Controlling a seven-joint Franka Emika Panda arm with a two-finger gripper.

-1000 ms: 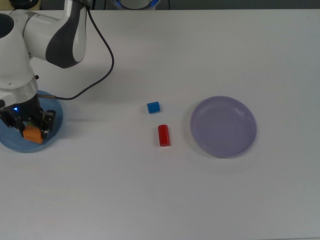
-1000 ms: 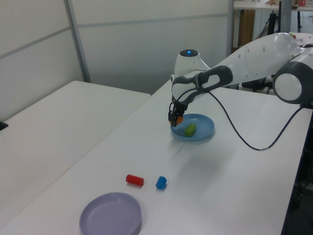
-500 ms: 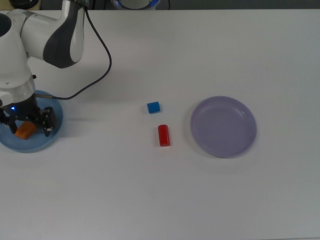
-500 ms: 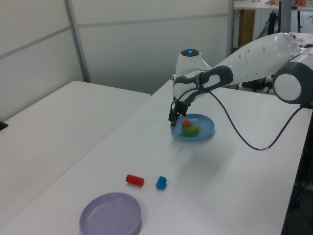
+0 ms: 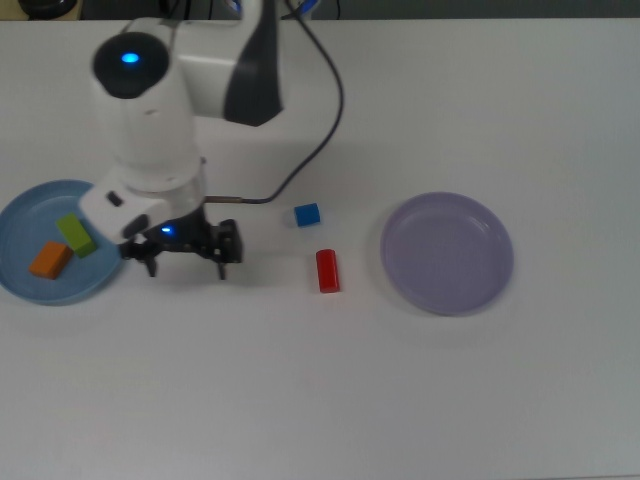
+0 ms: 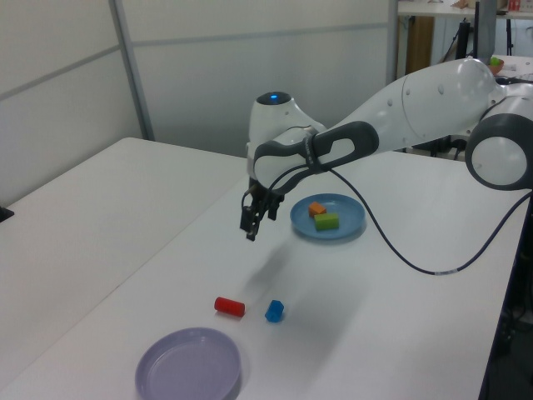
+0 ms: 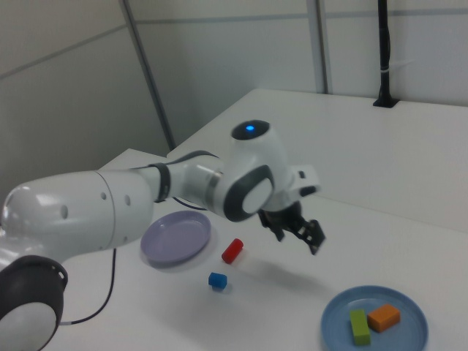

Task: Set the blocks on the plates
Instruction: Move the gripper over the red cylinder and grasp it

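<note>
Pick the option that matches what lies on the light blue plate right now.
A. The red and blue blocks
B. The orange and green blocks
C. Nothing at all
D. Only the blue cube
B. The orange block and the green block lie side by side on the light blue plate, while the red block and the blue cube sit on the table.

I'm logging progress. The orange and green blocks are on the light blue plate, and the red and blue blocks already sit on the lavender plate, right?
Not quite. The orange block and green block are on the light blue plate, but the red block and blue block lie on the table, beside the lavender plate, which holds nothing. The top view shows it.
</note>
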